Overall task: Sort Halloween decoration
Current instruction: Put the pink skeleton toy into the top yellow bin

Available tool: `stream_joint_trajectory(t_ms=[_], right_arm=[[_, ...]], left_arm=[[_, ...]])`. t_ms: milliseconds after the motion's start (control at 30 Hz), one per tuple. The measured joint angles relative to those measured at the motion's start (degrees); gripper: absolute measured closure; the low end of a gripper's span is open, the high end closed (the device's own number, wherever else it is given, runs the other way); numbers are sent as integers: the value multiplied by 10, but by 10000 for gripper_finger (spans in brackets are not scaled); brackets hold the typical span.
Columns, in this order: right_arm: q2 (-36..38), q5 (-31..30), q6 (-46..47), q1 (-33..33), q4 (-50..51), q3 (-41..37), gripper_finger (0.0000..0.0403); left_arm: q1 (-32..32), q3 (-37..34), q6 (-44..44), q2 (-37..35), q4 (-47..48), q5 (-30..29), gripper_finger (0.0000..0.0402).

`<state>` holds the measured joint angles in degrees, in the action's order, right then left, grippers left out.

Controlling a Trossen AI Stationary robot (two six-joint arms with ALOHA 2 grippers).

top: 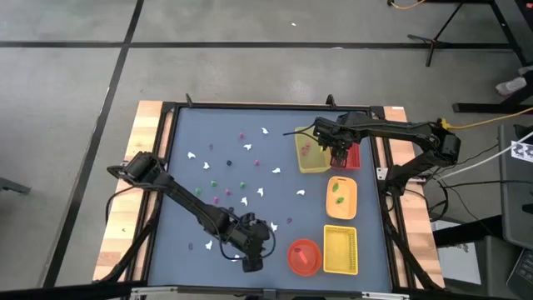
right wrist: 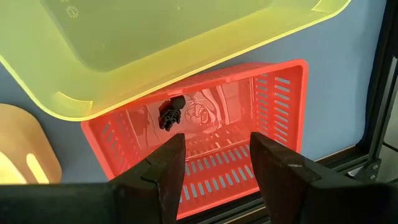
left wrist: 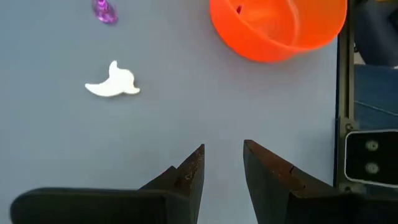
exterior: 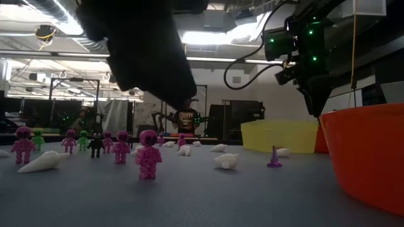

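Red slatted tray (right wrist: 273, 143) at 2 o'clock on the table (top: 216, 125), with 1 dark figure (right wrist: 169, 115) lying inside. Right gripper (right wrist: 211, 140) directly above it, jaws partly open and empty. Reads as the drop-off step for the dark sort. Next, probably: lifting clear and swinging toward 10 o'clock, where most loose pieces (top: 247, 147) lie scattered from the middle outward.

Left gripper (left wrist: 222, 149) at 6 o'clock, jaws narrowly parted, gripping nothing, over bare mat. White ghost (left wrist: 113, 84) and purple bit (left wrist: 104, 11) close ahead of it, orange bowl (left wrist: 277, 28) at 5 o'clock. Likely calls for sliding over the ghost, widening, then lowering squarely, since so flat a shape may slip between the fingers.

Hard to make out:
- From table height, left arm blocking much of the upper scene; a row of pink figures (exterior: 148, 154) and pale shapes clear.
- Yellow tray (right wrist: 155, 37) partly overlapping the red one; contents uncertain.
- From above, pieces too tiny to tell shape.
- Bowl rim cut off at the left wrist picture's edge.
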<state>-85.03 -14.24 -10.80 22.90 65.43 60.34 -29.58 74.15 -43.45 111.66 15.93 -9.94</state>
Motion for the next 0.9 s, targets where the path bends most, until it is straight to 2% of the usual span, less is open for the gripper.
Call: stream_joint_trajectory(t_ms=[433,900], right_arm=[[0,0,0,0,0,0,223],[0,0,0,0,0,0,223]], left_arm=[[-4,0,-1,0,43,-45,305],[-4,0,-23,0,65,-56,305]])
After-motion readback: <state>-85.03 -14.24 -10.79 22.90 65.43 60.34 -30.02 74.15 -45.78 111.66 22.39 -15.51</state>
